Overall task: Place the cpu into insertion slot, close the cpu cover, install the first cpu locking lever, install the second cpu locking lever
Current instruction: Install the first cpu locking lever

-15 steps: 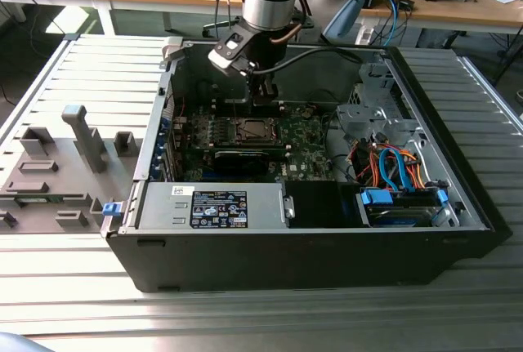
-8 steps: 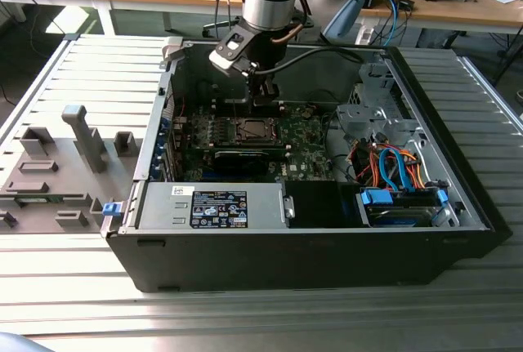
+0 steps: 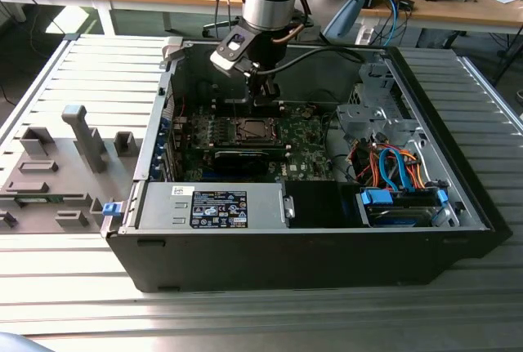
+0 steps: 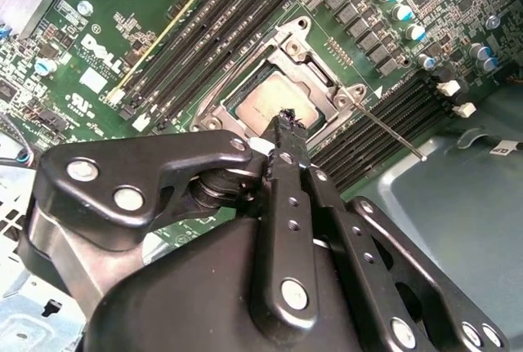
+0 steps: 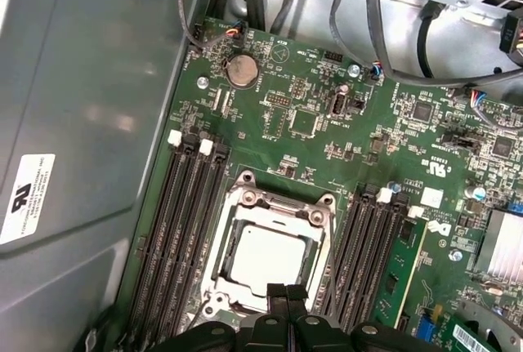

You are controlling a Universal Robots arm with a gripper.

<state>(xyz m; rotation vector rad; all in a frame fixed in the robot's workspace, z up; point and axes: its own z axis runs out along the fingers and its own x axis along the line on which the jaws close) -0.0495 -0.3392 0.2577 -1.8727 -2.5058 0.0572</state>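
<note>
Cpu in slot, cover down over it. Tool fingers together, holding nothing, tip at cover edge, maybe touching. One lever stands free, slanting out beside slot.
</note>
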